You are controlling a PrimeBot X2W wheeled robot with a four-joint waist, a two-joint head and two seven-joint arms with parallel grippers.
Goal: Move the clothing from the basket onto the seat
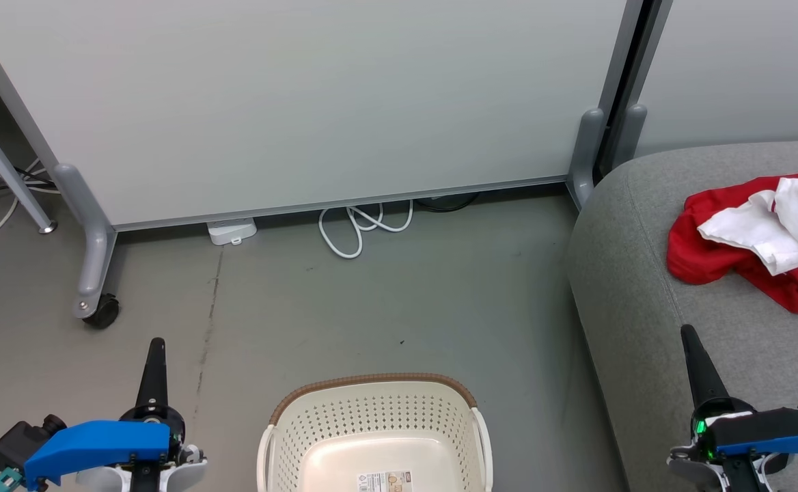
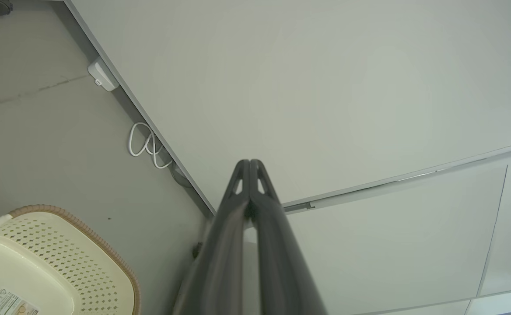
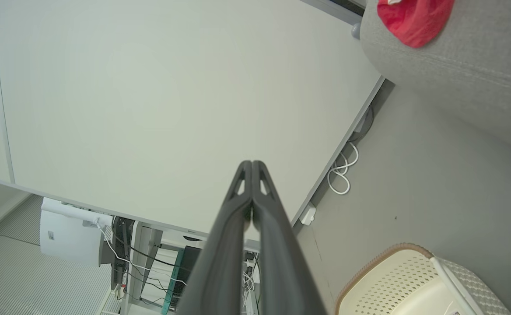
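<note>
Clothing (image 1: pixel 761 239) lies on the seat (image 1: pixel 638 287), toward the right edge of the head view and partly cut off by it. Bright red fabric is crumpled underneath, and a white piece is bunched loosely on top, with thin red stripes along the white trim near the edge of the picture. In the right wrist view a red lump sits on the grey cushion. The seat is grey woven upholstery with a rounded corner and a stitched seam, and it is far larger than the basket (image 1: pixel 372 417). The basket stands on the grey floor (image 1: pixel 385 307) at bottom centre, just left of the seat and well apart from the clothing. It is cream plastic with perforated walls, a brown trim on the far rim and handles at the sides; a paper label shows on its smooth bottom. The left hand (image 1: pixel 156 348) is over the floor left of the basket, fingers pressed together with nothing between them. The right hand (image 1: pixel 691 342) is over the front of the seat, near the clothing but not touching it, fingers also together and holding nothing. Behind stands a pale partition (image 1: pixel 303 102) on a caster (image 1: pixel 104 311), with a white cable (image 1: pixel 358 229) looped at its foot.
</note>
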